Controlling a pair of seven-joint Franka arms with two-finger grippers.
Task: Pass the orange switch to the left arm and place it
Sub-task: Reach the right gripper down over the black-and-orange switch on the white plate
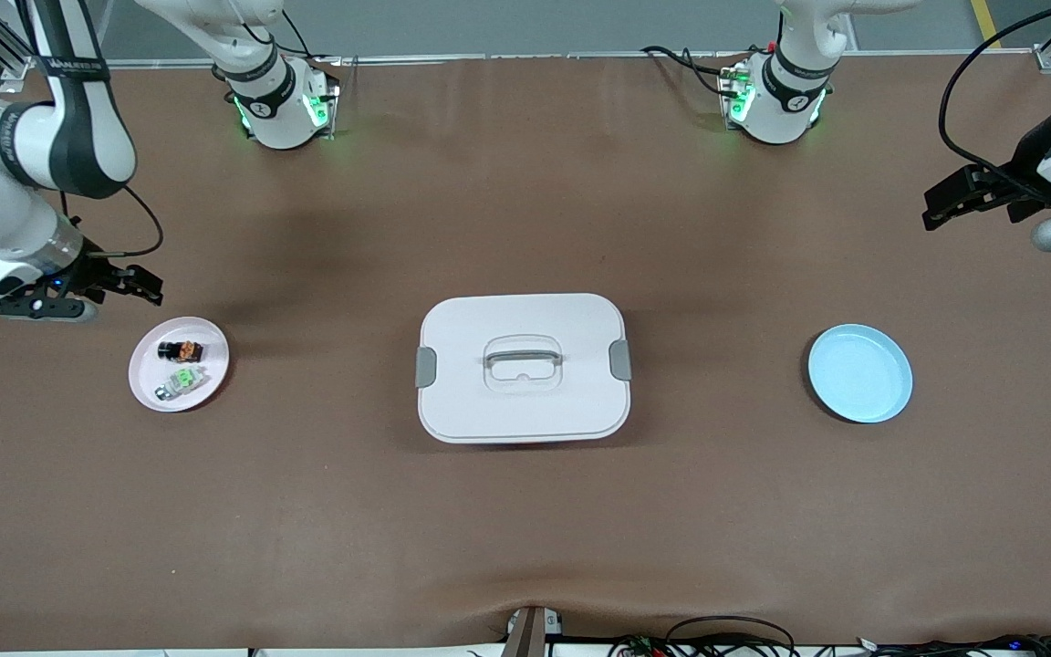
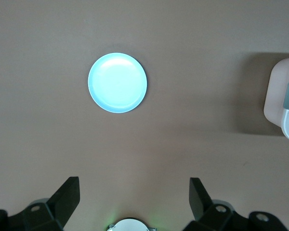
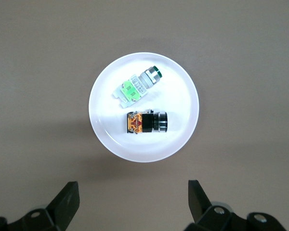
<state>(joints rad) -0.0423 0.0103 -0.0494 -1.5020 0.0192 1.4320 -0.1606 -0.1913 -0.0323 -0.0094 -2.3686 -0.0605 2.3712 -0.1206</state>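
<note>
The orange switch (image 1: pixel 181 350) (image 3: pixel 147 122), a small black block with an orange centre, lies on a pale pink plate (image 1: pixel 147 383) (image 3: pixel 176 96) toward the right arm's end of the table. My right gripper (image 1: pixel 144 283) (image 3: pixel 133 188) hangs open and empty over the brown mat just off that plate's rim. The white box (image 1: pixel 522 406) (image 2: pixel 278 96), with grey side clips and a handle in its lid, stands mid-table. My left gripper (image 1: pixel 931 208) (image 2: pixel 134 185) is open and empty over bare mat at the left arm's end.
A clear-white switch with a green centre (image 1: pixel 181 381) (image 3: pixel 135 89) shares the pink plate, nearer to the front camera than the orange one. A light blue plate (image 1: pixel 859 373) (image 2: pixel 117 83) lies toward the left arm's end. Cables run along the table's front edge.
</note>
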